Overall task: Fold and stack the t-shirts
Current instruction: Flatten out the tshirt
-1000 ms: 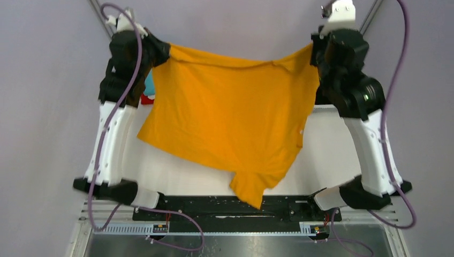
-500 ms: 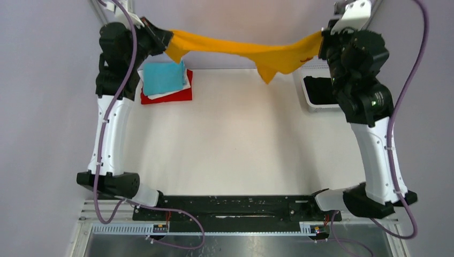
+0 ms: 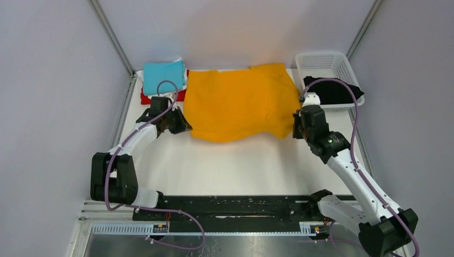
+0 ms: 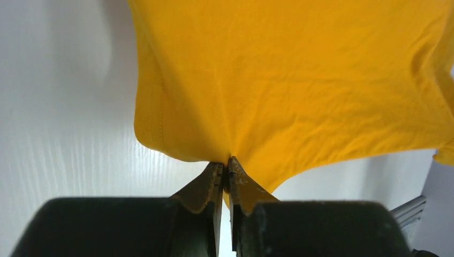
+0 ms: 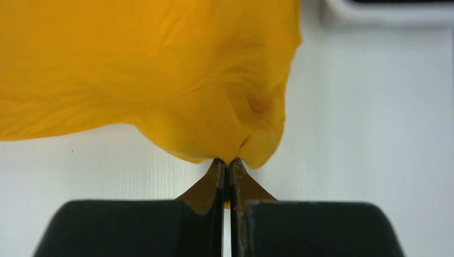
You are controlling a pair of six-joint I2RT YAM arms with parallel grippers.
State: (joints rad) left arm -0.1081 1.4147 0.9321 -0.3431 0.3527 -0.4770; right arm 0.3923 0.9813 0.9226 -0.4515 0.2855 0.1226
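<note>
From above, the orange shirt (image 3: 241, 101), which half a second ago hung stretched in the air between the raised arms, now lies spread on the far half of the bench (image 3: 230, 166). That suggests it is ready for its first fold. The left claw (image 3: 181, 124) and the right claw (image 3: 296, 124) sit low at its near corners. The basket (image 3: 321, 60) at the far right holds a black shirt (image 3: 334, 91) that lies behind its near rim. At the far left, a teal shirt (image 3: 162, 75) tops a red one (image 3: 144, 98). The left wrist view shows the claw clamped on a peak of orange hem. The right wrist view shows the jaws pinched on a bunched corner.
</note>
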